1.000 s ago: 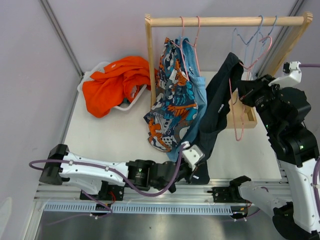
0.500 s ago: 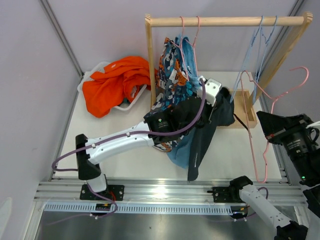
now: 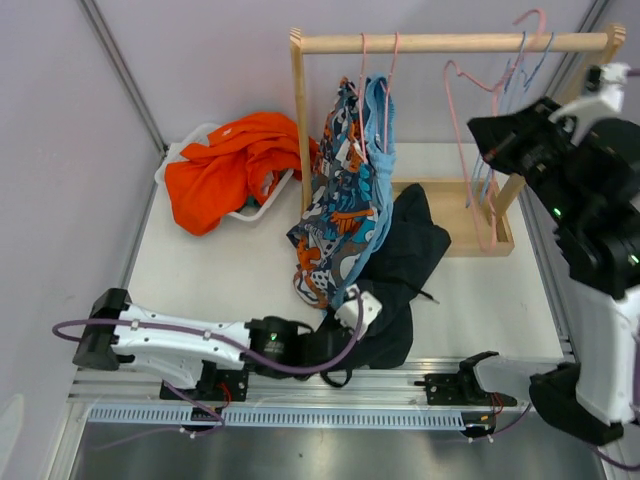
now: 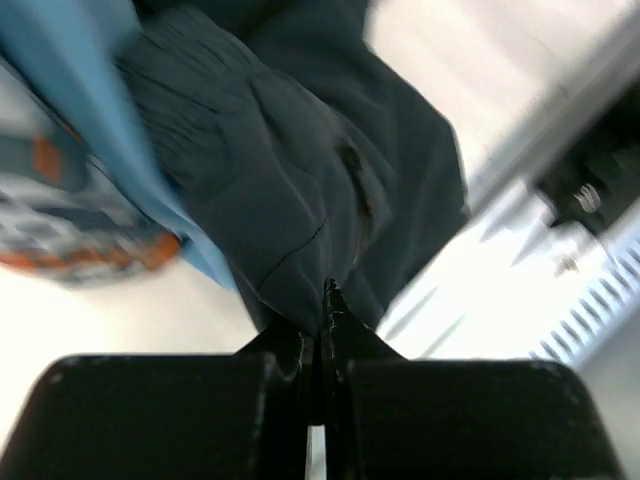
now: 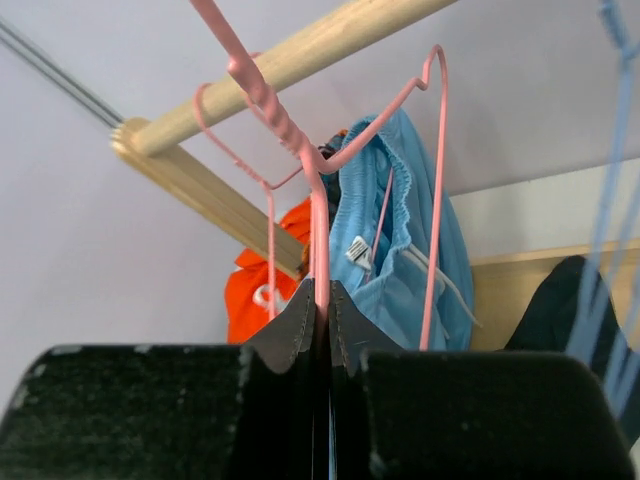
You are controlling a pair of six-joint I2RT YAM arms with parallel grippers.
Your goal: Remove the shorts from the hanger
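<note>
The near-black navy shorts (image 3: 405, 265) lie crumpled on the table in front of the rack, off any hanger. My left gripper (image 3: 352, 318) is low near the table's front edge and shut on their hem (image 4: 300, 190). My right gripper (image 3: 492, 135) is raised by the wooden rail (image 3: 450, 43) and shut on the wire of an empty pink hanger (image 5: 312, 190), whose hook is up at the rail. The cartoon print shorts (image 3: 340, 210) and the light blue shorts (image 3: 378, 125) hang on pink hangers. The orange-red shorts (image 3: 235, 165) lie in a basket. The teal-green pair is out of view.
The wooden rack has an upright (image 3: 298, 120) at the left and a base box (image 3: 465, 215) at the right. Blue hangers (image 3: 520, 60) hang at the rail's right end. A white basket (image 3: 185, 148) sits at the back left. Grey walls close in on both sides.
My left arm has dropped back to the front edge, pulling the navy shorts down onto the table. My right arm has swung the empty pink hanger up to the rail.
</note>
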